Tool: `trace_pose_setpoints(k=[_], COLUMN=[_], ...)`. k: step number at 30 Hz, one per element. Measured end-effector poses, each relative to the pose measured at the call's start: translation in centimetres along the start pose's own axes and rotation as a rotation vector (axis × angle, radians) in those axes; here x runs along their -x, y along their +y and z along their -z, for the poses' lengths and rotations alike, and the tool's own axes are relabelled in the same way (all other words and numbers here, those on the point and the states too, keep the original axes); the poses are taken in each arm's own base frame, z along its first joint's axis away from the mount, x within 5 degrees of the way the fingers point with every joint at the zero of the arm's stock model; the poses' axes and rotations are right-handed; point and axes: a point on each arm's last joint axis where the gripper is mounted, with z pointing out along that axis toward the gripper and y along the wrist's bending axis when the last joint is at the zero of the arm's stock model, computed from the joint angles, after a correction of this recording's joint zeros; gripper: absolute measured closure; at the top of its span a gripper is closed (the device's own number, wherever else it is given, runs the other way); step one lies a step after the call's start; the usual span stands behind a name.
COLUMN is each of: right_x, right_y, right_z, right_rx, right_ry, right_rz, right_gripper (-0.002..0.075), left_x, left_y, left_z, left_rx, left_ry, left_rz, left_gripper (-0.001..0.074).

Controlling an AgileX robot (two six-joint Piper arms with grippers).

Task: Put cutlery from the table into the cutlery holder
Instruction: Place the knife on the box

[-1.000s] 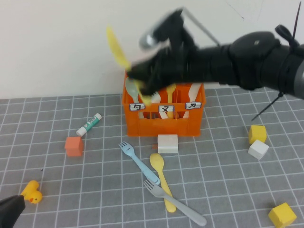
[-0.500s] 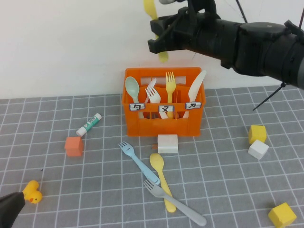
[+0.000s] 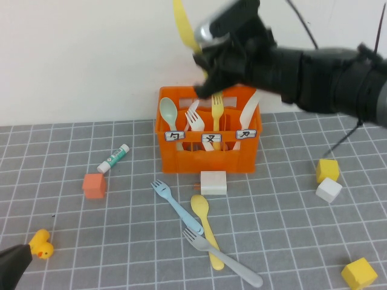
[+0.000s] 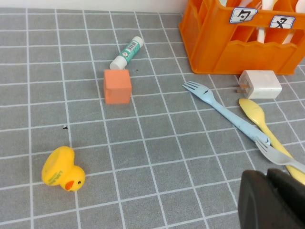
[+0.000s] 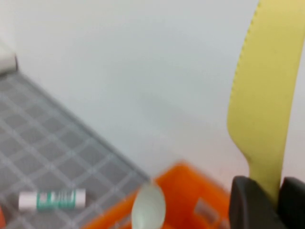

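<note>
While the left gripper (image 3: 11, 267) is parked at the near-left corner of the table (image 3: 60, 229), nothing is held by it; its fingers are shut. A yellow duck (image 3: 40, 244) sits just beside it.

Three pieces of cutlery are left on the table in front of the crate: a grey fork (image 3: 224, 258) nearest, a yellow spoon (image 3: 205, 226) crossed under it, and a light blue fork (image 3: 175, 205) angled toward the holder. A white charger block (image 3: 213, 182) lies between them and the crate. An orange cube (image 3: 94, 185) and a glue stick (image 3: 114, 157) are well to the left; yellow and white blocks (image 3: 328, 180) are off to the right.

The cutlery holder (image 3: 208, 158) is stocked already: a mint spoon (image 3: 169, 112), a white fork (image 3: 194, 120), a yellow fork (image 3: 216, 107), and a white knife (image 3: 250, 110) stand in its compartments.

Above the crate, a yellow knife (image 5: 259, 102) is clamped handle-down in the right gripper (image 3: 208, 78), blade pointing up. Over the last second the arm was moved rightward and raised slightly, and is now held well above the crate. Judged from that, the knife was not released on the first pass and a re-aim is in progress; the knife slot on the right looks like the target. Insertion is not yet done.
</note>
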Motion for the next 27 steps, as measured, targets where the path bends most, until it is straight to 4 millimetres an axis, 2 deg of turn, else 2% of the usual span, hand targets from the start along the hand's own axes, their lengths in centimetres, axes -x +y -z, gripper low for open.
trace_pose_setpoints(k=[5, 14, 17, 24, 27], right_x=[-3.1, -4.0, -4.5, -8.0, -8.9], right_y=[-0.4, -3.0, -3.0, -2.1, -2.1], right_z=[0.2, 0.7, 0.3, -1.8, -2.2], right_rx=[0.013, -0.019, -0.010, 0.056, 0.048], right_ry=[0.080, 0.085, 0.093, 0.155, 0.180], right_rz=[0.002, 0.008, 0.015, -0.002, -0.005], right_gripper=[0.0613, 0.0613, 0.0613, 0.0613, 0.0613], left_x=[0.0, 0.0, 0.0, 0.0, 0.0], left_y=[0.0, 0.0, 0.0, 0.0, 0.0], left_z=[0.0, 0.0, 0.0, 0.0, 0.0], left_rx=[0.000, 0.002, 0.002, 0.003, 0.003], left_ry=[0.000, -0.003, -0.003, -0.003, -0.003], left_rz=[0.000, -0.005, -0.005, -0.007, -0.007], left_gripper=[0.0735, 0.0735, 0.0735, 0.0735, 0.0735])
